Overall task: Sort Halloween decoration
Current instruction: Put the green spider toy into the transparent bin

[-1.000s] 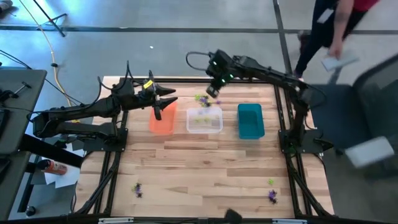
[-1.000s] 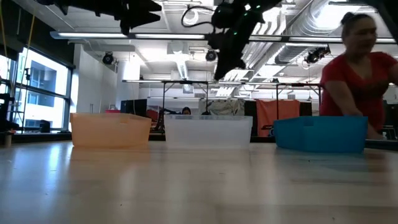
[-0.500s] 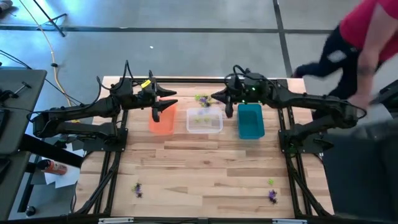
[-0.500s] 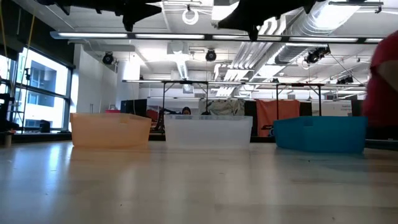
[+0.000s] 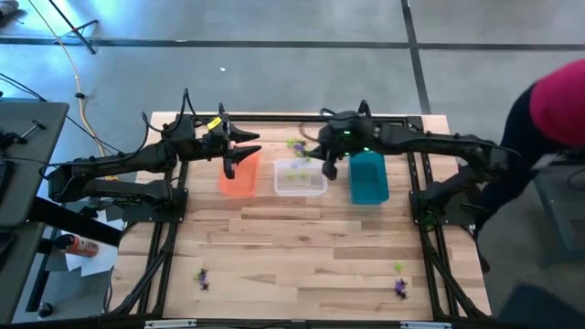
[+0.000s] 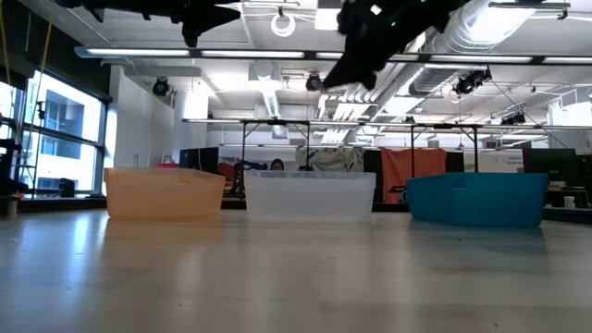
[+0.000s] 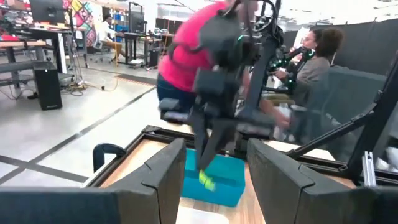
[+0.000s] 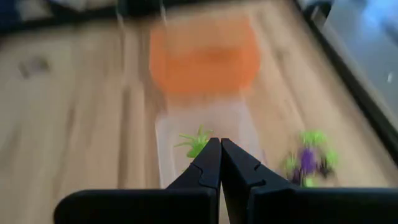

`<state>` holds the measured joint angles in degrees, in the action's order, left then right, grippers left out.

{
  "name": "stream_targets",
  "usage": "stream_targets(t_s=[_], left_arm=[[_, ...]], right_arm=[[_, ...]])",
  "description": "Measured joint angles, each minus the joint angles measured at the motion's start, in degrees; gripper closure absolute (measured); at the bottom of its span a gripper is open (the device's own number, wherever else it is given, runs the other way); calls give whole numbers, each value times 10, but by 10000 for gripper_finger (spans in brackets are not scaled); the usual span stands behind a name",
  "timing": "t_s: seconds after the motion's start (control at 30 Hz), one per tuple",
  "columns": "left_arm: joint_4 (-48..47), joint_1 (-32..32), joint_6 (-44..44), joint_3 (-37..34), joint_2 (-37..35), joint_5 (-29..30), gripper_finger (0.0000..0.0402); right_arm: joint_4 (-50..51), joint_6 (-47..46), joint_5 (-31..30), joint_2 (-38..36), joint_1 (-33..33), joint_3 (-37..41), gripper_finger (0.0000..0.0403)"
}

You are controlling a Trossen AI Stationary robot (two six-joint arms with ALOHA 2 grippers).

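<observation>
Three bins stand in a row at the table's far side: orange [image 5: 238, 175], clear [image 5: 301, 177] and teal [image 5: 368, 177]. My right gripper [image 5: 329, 167] hangs in the air between the clear and teal bins, shut on a lime green spider trinket [image 8: 195, 142]. My left gripper [image 5: 245, 151] hovers level and open above the orange bin with nothing between its fingers [image 7: 168, 171]. More green and purple trinkets [image 5: 297, 144] lie on the table behind the clear bin, and some lie inside it. My right gripper pinches the lime green spider [image 7: 205, 180] between the free ends of its two fingers [image 8: 211, 155]. The fingers slant downward toward the table's left. The spider is lifted clear, sticking out past the fingertips above the bins.
Single trinkets lie near the table's front edge, at the left [image 5: 203, 277] and at the right [image 5: 399, 285]. A person in a red top [image 5: 558, 110] stands close to the table's right side. The wide middle of the tabletop [image 5: 302, 242] is bare wood.
My right gripper has come from the far edge behind the clear bin toward the near edge and slightly right, now between the clear and teal bins, tipping and rolling on the way, fingers still shut. A person has walked along the table's right side.
</observation>
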<state>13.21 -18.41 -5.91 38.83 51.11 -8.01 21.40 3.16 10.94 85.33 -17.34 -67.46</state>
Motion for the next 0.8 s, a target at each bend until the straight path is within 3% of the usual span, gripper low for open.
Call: stream_targets(t_s=[0.23, 0.53, 0.8], left_arm=[[-1, 0, 1, 0, 0, 6, 243], [-8, 0, 1, 0, 0, 11, 243], [-19, 0, 2, 0, 0, 12, 243]], right_arm=[[172, 25, -18, 143, 1, -83, 403], [158, -7, -22, 252, 1, -112, 403], [158, -33, -63, 270, 1, -113, 403]])
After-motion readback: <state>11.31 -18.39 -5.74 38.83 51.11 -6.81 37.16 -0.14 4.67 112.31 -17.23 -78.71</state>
